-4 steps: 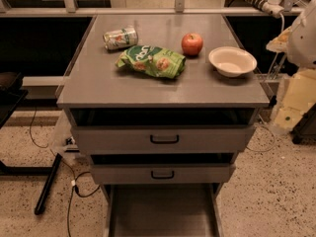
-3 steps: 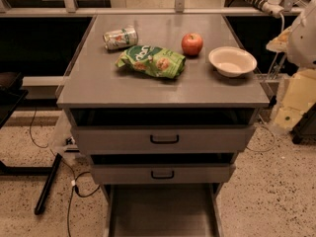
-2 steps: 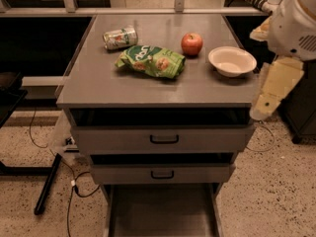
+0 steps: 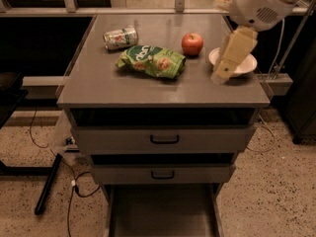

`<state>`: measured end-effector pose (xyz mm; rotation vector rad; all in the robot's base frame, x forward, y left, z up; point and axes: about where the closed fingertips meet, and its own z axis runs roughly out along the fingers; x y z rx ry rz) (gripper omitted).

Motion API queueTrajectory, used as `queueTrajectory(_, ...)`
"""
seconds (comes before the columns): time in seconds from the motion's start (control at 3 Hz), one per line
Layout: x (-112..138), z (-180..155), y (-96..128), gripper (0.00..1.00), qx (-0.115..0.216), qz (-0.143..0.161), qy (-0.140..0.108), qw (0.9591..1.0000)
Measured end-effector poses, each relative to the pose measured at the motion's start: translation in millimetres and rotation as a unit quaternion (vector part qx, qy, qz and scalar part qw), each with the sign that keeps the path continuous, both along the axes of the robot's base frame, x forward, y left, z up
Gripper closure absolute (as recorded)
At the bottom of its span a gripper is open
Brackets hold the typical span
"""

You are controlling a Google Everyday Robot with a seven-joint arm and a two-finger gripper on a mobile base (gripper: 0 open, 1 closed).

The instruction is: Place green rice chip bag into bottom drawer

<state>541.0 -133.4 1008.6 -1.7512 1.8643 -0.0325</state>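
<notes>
The green rice chip bag (image 4: 152, 60) lies flat on the grey cabinet top (image 4: 123, 90), near its middle. The bottom drawer (image 4: 160, 214) is pulled out at the foot of the cabinet, showing a bare grey floor. My gripper (image 4: 220, 74) hangs at the end of the white and tan arm, over the right part of the cabinet top. It is in front of the bowl and to the right of the bag, apart from it and holding nothing.
A green-and-silver can (image 4: 120, 37) lies on its side behind the bag. A red apple (image 4: 192, 44) stands right of it. A white bowl (image 4: 245, 64) sits at the right edge, partly behind the arm. Two upper drawers (image 4: 164, 139) with black handles are shut. Cables lie on the floor at left.
My arm has swung left from beside the cabinet's right edge to over the cabinet top, in front of the bowl. The bag and other objects have not moved.
</notes>
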Motion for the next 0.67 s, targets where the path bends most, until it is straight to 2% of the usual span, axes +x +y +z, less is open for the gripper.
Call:
queueTrajectory(0.33,29.5,3.0,16.2,0.00,0.050,0.017,-0.011,0.9986)
queueTrajectory(0.67,29.5,3.0,16.2,0.00,0.050,0.017,-0.011,0.9986)
